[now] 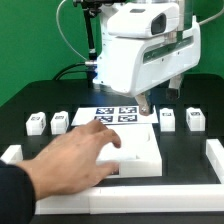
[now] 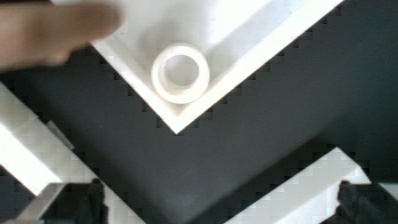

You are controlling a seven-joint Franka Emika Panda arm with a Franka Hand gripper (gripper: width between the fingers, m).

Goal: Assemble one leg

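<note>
Exterior view first: the white arm [image 1: 140, 55] hangs over the black counter [image 1: 185, 145]. Its jaws are two small dark shapes spread well apart, one at the marker board's right end and the other farther right. The board's black-and-white tags are patterns only; we read no letters on them. The white square tabletop [image 1: 135, 150] lies just in front of the board, and a person's hand [image 1: 75, 160] covers its side on the exterior view's left. Four small white tagged blocks [image 1: 167, 119] stand either side of the board, their tags too small to read.

Over to the wrist view: we see a tabletop corner with a round socket [image 2: 180, 72]. The hand is blurred and cut off at the edge. The jaws are spread wide, with nothing between them.
</note>
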